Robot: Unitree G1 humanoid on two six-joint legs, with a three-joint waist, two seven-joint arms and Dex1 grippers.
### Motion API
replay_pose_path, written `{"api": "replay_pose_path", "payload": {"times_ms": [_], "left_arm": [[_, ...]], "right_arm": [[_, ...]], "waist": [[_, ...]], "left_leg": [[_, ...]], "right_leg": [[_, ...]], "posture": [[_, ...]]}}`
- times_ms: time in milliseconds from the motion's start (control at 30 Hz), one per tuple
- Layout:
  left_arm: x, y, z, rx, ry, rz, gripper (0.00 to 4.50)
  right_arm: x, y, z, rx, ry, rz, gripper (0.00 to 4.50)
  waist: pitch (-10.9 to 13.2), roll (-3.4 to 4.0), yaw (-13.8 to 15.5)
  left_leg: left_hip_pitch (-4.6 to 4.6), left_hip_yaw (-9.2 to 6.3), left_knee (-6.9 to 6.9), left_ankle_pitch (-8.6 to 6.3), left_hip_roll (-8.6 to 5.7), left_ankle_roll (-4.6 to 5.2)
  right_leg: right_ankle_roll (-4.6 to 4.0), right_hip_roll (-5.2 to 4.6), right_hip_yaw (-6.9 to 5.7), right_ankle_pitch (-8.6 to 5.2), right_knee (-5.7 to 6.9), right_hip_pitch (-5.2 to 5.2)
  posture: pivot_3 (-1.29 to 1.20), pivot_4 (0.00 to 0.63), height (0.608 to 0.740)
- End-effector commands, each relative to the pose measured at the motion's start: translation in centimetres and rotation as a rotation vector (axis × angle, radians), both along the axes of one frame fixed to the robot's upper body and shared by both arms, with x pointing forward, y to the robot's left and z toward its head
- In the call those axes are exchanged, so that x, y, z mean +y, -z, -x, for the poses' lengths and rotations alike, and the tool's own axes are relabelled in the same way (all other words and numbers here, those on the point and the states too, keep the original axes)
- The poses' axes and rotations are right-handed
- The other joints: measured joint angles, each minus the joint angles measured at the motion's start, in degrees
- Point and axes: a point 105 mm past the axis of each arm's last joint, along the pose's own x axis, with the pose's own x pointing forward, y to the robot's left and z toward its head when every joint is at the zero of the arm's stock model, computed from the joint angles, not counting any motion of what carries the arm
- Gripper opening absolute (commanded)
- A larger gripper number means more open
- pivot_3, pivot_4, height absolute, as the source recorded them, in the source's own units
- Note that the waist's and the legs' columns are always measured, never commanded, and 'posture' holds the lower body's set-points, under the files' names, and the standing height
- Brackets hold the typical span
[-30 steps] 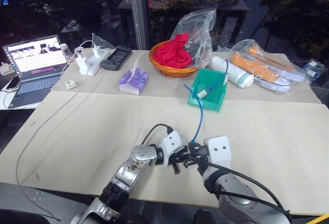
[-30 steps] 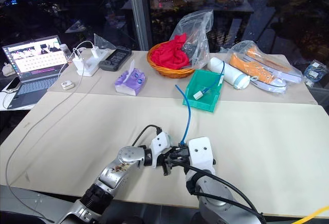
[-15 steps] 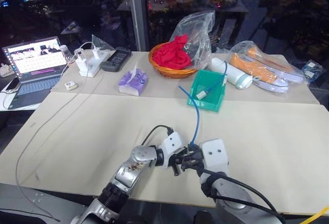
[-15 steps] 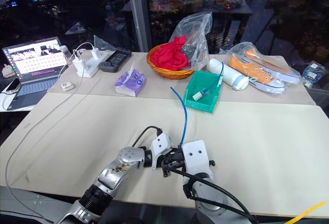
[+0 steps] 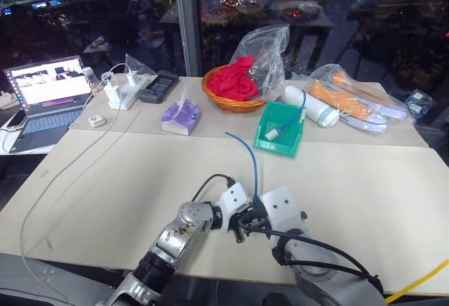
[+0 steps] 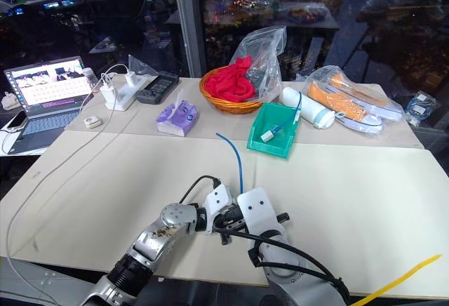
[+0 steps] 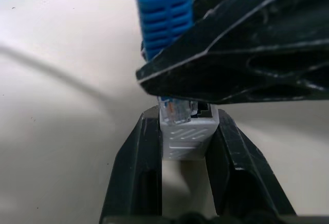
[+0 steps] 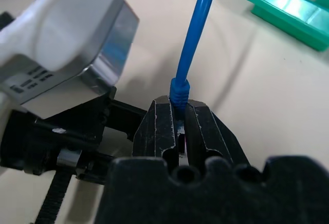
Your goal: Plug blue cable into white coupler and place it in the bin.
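My left gripper is shut on the white coupler, with the socket face turned toward the right gripper. Just right of it, low over the table's near middle, my right gripper is shut on the blue cable at its ribbed plug boot. The clear plug tip sits at the coupler's socket mouth. How far in it sits, I cannot tell. From the two grippers the cable rises and curves left, its far end free in the air. The green bin stands farther back on the table.
Another blue cord with a white connector lies in the bin. Behind are an orange basket with red cloth, a plastic bag, orange shoes, a purple tissue pack, chargers and a laptop. A grey cord trails down the table's left side.
My right wrist has rolled, and the cable's free end has swung to the left and lower. The left gripper keeps the coupler in the same place. The head view has tilted slightly.
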Motion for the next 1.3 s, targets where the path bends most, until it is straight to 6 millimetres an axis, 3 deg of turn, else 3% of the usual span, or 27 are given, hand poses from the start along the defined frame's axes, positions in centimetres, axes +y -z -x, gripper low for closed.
{"api": "replay_pose_path", "payload": {"times_ms": [33,433,767,833,1033,1300], "left_arm": [[-0.5,-2.3,-0.5,-0.086,0.006,0.057,0.66],[-0.6,-2.4,-0.6,-0.077,0.006,0.063,0.66],[-0.4,-2.5,-1.1,-0.086,-0.009,0.060,0.66],[-0.4,-2.5,-1.2,-0.090,-0.020,0.060,0.66],[-0.7,-2.1,-1.1,-0.087,-0.035,0.067,0.66],[-0.9,-2.1,-1.3,-0.086,-0.051,0.081,0.66]], "right_arm": [[-2.9,9.2,3.8,0.449,0.057,0.213,0.00],[-3.7,11.3,7.5,0.577,0.096,0.203,0.00],[-3.0,11.4,6.5,0.558,0.068,0.205,0.00],[-3.2,10.5,5.3,0.497,0.109,0.175,0.00],[-4.1,4.0,0.5,0.164,0.248,-0.031,0.00],[-3.9,0.8,0.4,0.003,0.225,-0.099,0.00]], "waist": [[-0.07,-0.03,0.09],[-1.23,-0.15,1.65],[-1.38,-0.17,1.70],[-1.37,-0.17,1.68],[-0.98,-0.15,1.46],[0.10,0.36,1.07]], "left_leg": [[0.01,0.00,0.00,0.00,0.00,0.00],[0.27,0.00,-0.20,-0.35,-0.02,0.35],[0.34,-0.02,-0.24,-0.41,-0.02,0.32],[0.35,-0.03,-0.26,-0.41,-0.02,0.32],[0.32,-0.03,-0.24,-0.37,-0.01,0.25],[-0.27,-0.21,-0.19,-0.13,-0.08,-0.13]], "right_leg": [[0.02,0.00,0.00,-0.01,0.00,0.02],[0.02,-0.05,-0.06,-0.58,-0.01,0.19],[0.04,-0.04,-0.06,-0.85,0.00,0.36],[0.04,-0.04,-0.07,-0.86,0.00,0.36],[0.05,-0.03,-0.04,-0.86,0.04,0.34],[0.03,0.01,0.04,-0.82,0.13,-0.10]], "posture": [[0.00,0.150,0.740],[0.00,0.150,0.740],[0.00,0.150,0.740],[0.00,0.150,0.740],[0.00,0.150,0.740],[0.00,0.150,0.740]]}}
